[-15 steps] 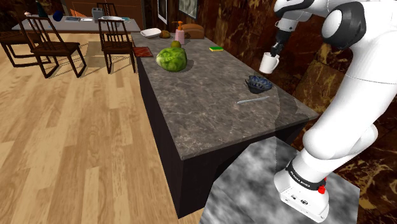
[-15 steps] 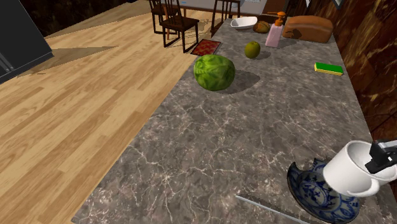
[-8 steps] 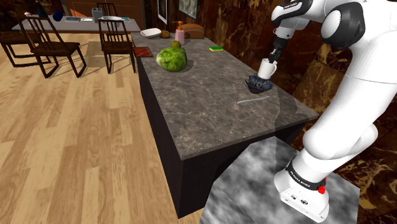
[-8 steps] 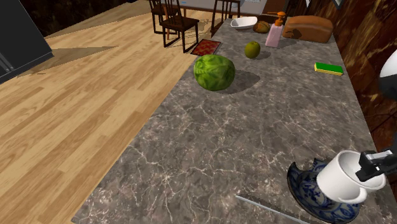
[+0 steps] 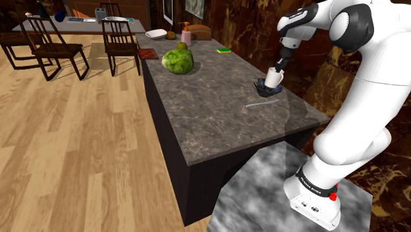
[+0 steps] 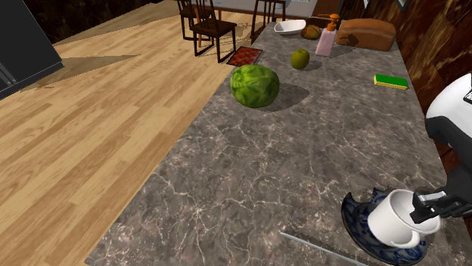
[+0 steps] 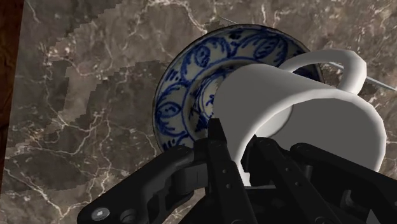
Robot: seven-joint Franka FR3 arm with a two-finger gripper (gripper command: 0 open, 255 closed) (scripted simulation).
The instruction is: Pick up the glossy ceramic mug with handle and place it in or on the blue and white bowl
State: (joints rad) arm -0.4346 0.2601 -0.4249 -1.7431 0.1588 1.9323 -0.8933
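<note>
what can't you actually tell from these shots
Whether the mug touches the bowl: second exterior view, the mug's body hides its base.
The bowl's middle: wrist view, covered by mug and gripper.
What the thin grey utensil is: shoulder view, too small.

arm (image 5: 359, 122) arched fwd, wrist angled down, gripper (image 5: 282, 64) clamped on mug (image 5: 274, 78) rim.

Smooth white mug (image 7: 299, 108), perhaps glazed bowl (image 7: 184, 89), veined marble-like countertop (image 6: 242, 174)
</note>
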